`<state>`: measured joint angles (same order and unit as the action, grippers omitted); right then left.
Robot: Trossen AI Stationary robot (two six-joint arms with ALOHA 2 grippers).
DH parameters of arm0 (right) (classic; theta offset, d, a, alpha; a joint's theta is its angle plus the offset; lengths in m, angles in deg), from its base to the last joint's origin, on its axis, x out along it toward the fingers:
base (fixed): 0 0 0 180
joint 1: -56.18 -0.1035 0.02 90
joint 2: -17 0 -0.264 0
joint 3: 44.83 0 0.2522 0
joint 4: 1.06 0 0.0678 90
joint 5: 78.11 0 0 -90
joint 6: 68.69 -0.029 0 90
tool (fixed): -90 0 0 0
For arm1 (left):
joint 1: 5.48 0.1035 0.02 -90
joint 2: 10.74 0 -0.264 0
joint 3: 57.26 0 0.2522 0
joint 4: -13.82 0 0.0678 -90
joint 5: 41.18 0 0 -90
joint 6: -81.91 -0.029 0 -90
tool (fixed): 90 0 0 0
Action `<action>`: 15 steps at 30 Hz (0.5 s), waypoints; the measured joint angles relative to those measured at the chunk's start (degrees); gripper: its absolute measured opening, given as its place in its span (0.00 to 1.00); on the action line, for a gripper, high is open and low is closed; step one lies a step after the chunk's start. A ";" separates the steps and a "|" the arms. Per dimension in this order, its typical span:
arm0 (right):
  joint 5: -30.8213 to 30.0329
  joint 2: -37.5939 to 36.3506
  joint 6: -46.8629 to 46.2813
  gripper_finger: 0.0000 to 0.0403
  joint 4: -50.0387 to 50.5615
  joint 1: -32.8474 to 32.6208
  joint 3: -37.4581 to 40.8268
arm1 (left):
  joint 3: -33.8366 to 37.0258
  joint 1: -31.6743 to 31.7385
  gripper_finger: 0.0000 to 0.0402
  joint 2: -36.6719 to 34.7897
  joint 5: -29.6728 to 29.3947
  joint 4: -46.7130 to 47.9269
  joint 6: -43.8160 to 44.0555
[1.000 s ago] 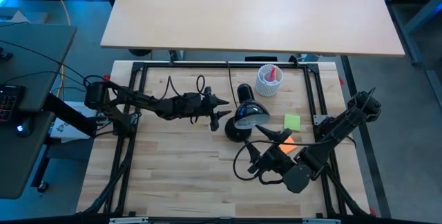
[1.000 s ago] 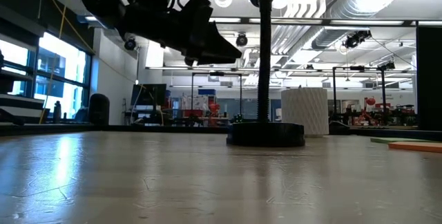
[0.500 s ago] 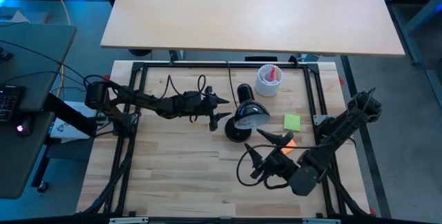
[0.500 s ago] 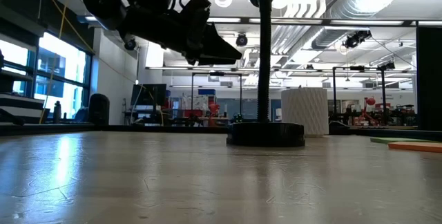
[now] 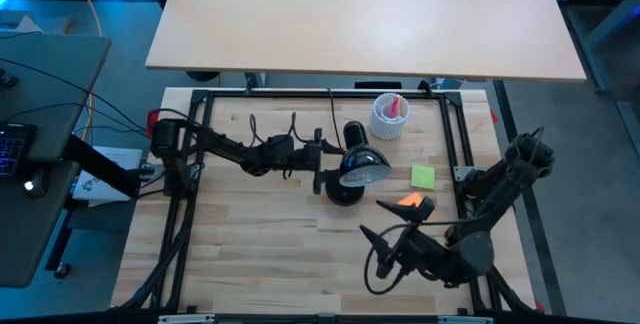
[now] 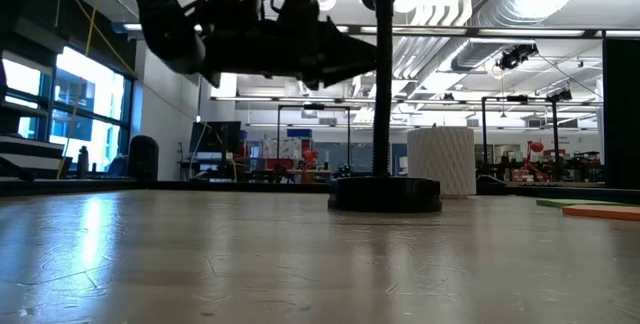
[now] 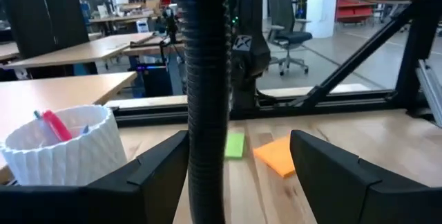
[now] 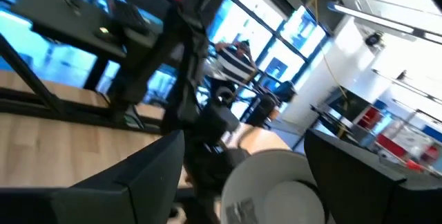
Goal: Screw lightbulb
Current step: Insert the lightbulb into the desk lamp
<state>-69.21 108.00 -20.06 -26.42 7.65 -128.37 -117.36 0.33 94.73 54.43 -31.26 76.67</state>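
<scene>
Spreading across a black frame, pale wooden table [image 5: 260,234], with a larger bare desk [image 5: 370,19] beyond its far edge. Opening behind at table height, a wide workshop room with bright windows, ceiling ducts and other benches. Standing mid-table, black lamp [image 5: 345,192] with its round shade [image 5: 362,171]. Behind it, white ribbed cup [image 5: 388,116] holding a red pen. Lying toward the right, green note [image 5: 423,176] and orange note [image 5: 409,201].

Reaching in level above the wood, left gripper [image 5: 320,167], fingers [image 7: 162,165] spread apart on either side of the lamp's ribbed neck [image 7: 206,99]; close against one finger, clear of the other, not clamped. Hanging near the front right, right gripper [image 5: 372,218], fingers wide apart and holding nothing, facing the shade. Cannot tell the lightbulb apart from the pale inside of the shade.
</scene>
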 joint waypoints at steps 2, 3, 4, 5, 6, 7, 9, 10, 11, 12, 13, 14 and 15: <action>0.91 0.00 1.07 0.74 -1.77 -0.37 0.00 | -1.38 -0.04 0.62 1.60 -0.22 0.40 0.00; 1.24 0.00 1.40 0.74 -2.41 -0.61 0.00 | -2.28 -0.02 0.62 2.42 -0.44 0.82 0.02; 1.26 0.00 1.55 0.74 -2.70 -0.76 0.00 | -3.11 -0.08 0.62 3.20 -1.08 0.72 0.00; 1.32 0.00 1.67 0.74 -2.76 -0.78 0.00 | -3.92 -0.16 0.62 3.82 -1.34 0.77 -0.04; 1.32 0.00 1.66 0.74 -2.77 -0.81 0.00 | -4.66 -0.20 0.62 4.46 -1.50 0.84 -0.31; 1.35 0.00 1.48 0.74 -2.77 -0.80 0.00 | -5.54 -0.24 0.62 5.22 -1.62 0.66 -0.44; 1.37 0.00 1.41 0.74 -2.77 -0.76 0.00 | -6.58 -0.27 0.62 5.89 -1.66 1.11 -0.48; 1.37 0.00 1.41 0.74 -2.77 -0.76 0.00 | -7.08 -0.32 0.62 6.14 -1.70 1.53 -0.53; 1.39 0.00 1.36 0.74 -2.77 -0.76 0.00 | -7.51 -0.39 0.61 6.25 -1.70 2.11 -0.49; 1.40 0.00 1.18 0.74 -2.73 -0.76 0.00 | -7.47 -0.48 0.60 6.23 -1.75 2.64 -0.49; 1.36 0.00 1.13 0.74 -2.74 -0.76 0.00 | -7.46 -0.54 0.59 6.09 -1.83 3.17 -0.49; 1.22 0.00 1.14 0.74 -2.75 -0.76 0.00 | -7.41 -0.57 0.58 5.99 -2.04 3.52 -0.74; 1.14 0.00 1.24 0.74 -2.75 -0.76 0.00 | -7.42 -0.69 0.56 5.91 -2.66 3.75 -0.90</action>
<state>-68.06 108.00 -18.82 -29.17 6.89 -128.37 -124.77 -0.36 100.64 51.77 -27.51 75.78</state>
